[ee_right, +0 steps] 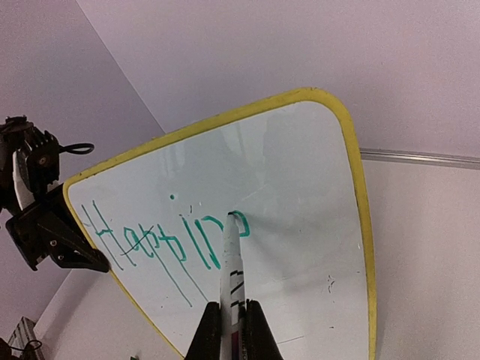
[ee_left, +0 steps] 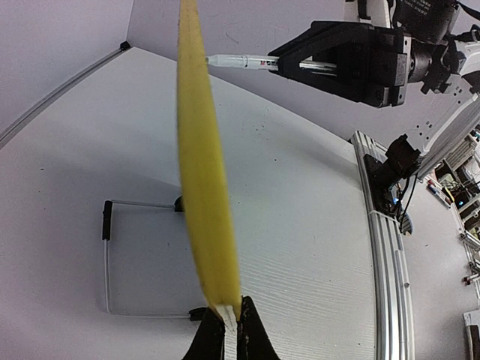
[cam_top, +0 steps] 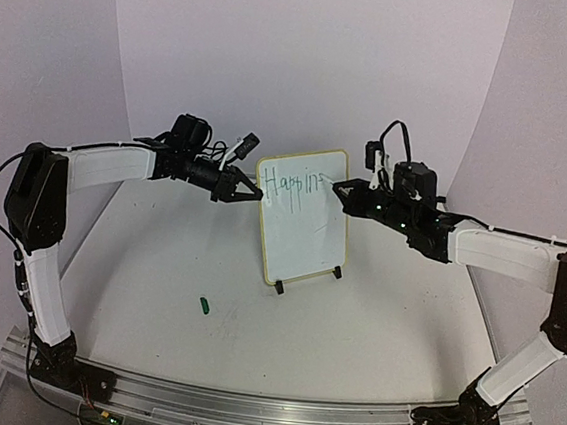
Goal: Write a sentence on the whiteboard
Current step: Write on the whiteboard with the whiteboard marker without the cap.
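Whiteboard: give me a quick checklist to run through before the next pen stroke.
1. Left claw clamped on the whiteboard frame: ok.
2. Right claw shut on the marker: ok.
3. Marker tip on the board at the end of the green lettering: ok.
4. Bare board to the right of the lettering for more letters: ok.
5. Both feet flat on the table: cannot tell.

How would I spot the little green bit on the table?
Find the yellow-framed whiteboard standing on the table. In front of it, left of its feet, lies a small green piece, probably a marker cap. It is the only loose thing there.
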Robot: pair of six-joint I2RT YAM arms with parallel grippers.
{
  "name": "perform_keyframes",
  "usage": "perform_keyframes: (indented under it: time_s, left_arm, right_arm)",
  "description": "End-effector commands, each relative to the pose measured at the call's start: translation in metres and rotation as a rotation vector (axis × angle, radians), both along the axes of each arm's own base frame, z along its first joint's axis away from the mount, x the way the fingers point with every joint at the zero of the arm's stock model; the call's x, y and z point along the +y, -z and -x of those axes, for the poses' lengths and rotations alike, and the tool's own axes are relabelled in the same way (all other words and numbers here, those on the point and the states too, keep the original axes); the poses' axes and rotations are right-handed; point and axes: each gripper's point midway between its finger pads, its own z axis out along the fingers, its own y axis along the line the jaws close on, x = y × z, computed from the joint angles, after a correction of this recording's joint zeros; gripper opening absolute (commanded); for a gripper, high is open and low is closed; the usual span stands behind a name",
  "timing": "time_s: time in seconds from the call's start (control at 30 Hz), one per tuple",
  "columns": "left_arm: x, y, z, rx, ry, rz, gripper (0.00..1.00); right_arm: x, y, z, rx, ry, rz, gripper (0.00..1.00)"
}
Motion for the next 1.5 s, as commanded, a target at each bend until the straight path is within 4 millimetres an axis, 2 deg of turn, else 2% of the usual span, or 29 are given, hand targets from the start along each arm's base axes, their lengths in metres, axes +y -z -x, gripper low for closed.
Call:
perform_keyframes:
  time_s: [0.0,0.3,0.53,0.87,1.17,1.47]
  left_arm:
    - [-0.001,0.01,0.003,0.028,0.011,-0.034,0.0]
    - [-0.001,0.01,0.004,0.031,0.012,-0.035,0.0]
    - [-0.001,0.01,0.004,0.031,0.012,-0.034,0.0]
    - [0.0,0.009,0.004,0.029,0.012,-0.034,0.0]
    - [0.0,0.008,0.005,0.024,0.011,-0.034,0.0]
    - [0.0,0.009,0.004,0.028,0.01,-0.036,0.0]
  right_arm:
    - [0.001,0.003,0.0,-0.001,-0.013,-0.007,0.0]
    - [-0.003,0.02,0.006,0.038,-0.01,0.006,0.0]
    - [-0.008,0.024,0.006,0.045,0.011,0.019,0.0]
    - [-0.019,0.004,0.0,0.002,0.077,0.031,0.0]
    - [-0.026,-0.015,0.011,-0.036,0.072,0.005,0.0]
    - [-0.023,-0.026,0.0,-0.071,0.084,0.015,0.0]
